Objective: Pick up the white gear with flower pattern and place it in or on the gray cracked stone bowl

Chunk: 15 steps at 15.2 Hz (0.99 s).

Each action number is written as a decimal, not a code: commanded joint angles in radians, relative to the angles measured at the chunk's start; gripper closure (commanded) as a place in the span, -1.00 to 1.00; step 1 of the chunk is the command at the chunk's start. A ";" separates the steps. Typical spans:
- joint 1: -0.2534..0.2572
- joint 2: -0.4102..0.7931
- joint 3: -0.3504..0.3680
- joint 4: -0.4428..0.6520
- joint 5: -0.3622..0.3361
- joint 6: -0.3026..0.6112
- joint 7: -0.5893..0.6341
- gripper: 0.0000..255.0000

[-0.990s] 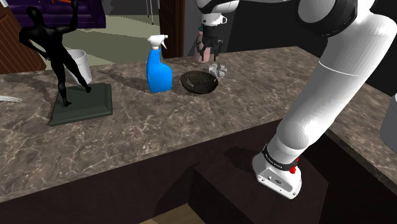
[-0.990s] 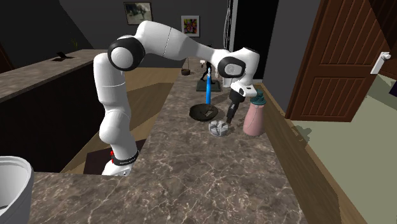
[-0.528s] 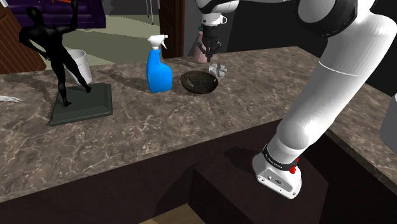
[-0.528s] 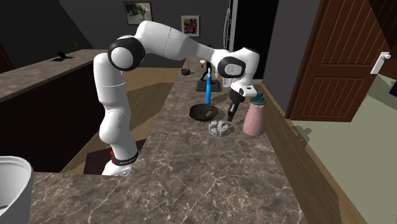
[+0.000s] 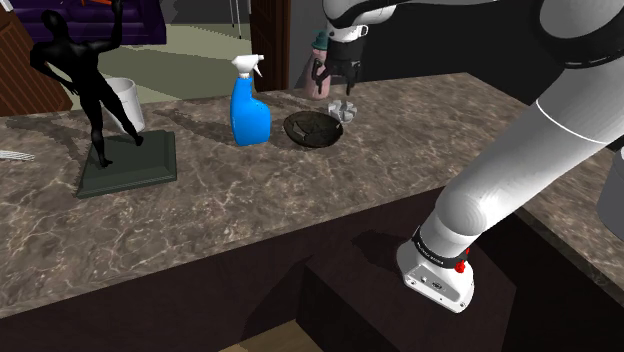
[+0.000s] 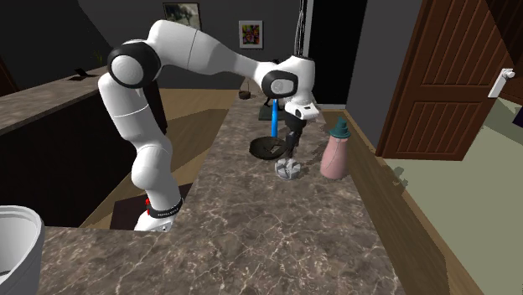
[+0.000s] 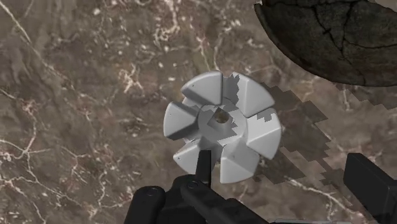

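Hovering low over the stone-patterned counter (image 5: 300, 190), the gripper (image 7: 286, 184) is open: its two black fingers (image 7: 369, 183) stand well apart and clasp nothing. Finding one: the gear (image 7: 221, 125), a pale grey-white wheel of six petal-like lobes round a hub with a small hole, lies flat on the counter below the gripper, but not centred in the gap. In the wrist view it sits over one finger, whose tip overlaps the gear's near rim, while the other finger stands clear of it on the side toward the bowl (image 7: 337, 35). Whether that tip touches the gear cannot be told; the second exterior view puts the gripper (image 6: 291, 149) just above the gear (image 6: 289, 168). Finding two: the gear is round and offers no long axis to align with; any pair of opposite lobes would serve. Judgement: the coming grasp turns on a sideways shift, roughly away from the bowl, to bring the hub midway between the fingers before descending. Closing as placed would likely catch one edge or push the gear aside. Finding three: the bowl, dark grey and cracked, appears empty and stands just beside the gear, so the carry looks short. A blue spray bottle (image 5: 248, 105) stands beyond the bowl, and a pink bottle (image 6: 337, 151) stands near the gear on its other side.
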 commanded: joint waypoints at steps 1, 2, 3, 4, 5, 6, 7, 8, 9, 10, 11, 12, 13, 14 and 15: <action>0.001 -0.028 0.002 -0.043 -0.007 0.035 0.000 -1.00; 0.000 -0.025 0.002 -0.053 -0.007 0.049 0.000 -1.00; 0.000 -0.021 0.001 -0.063 -0.007 0.062 0.000 -1.00; 0.000 -0.018 0.001 -0.073 -0.007 0.076 0.000 -1.00; 0.000 -0.014 0.001 -0.083 -0.007 0.089 0.000 -1.00; 0.000 -0.010 0.001 -0.092 -0.007 0.103 -0.001 -1.00; 0.000 -0.003 0.000 -0.106 -0.007 0.124 -0.001 -1.00; 0.000 -0.003 0.000 -0.107 -0.007 0.124 -0.001 -1.00; 0.000 -0.003 0.000 -0.107 -0.007 0.124 -0.001 -1.00; 0.000 -0.003 0.000 -0.107 -0.007 0.124 -0.001 -1.00; 0.000 -0.003 0.000 -0.106 -0.007 0.124 -0.001 -1.00; 0.000 -0.003 0.000 -0.106 -0.007 0.124 -0.001 -1.00; 0.000 -0.003 0.000 -0.106 -0.007 0.124 -0.001 -1.00; 0.000 -0.003 0.000 -0.106 -0.007 0.124 -0.001 -1.00; 0.000 -0.003 0.000 -0.106 -0.007 0.124 -0.001 -1.00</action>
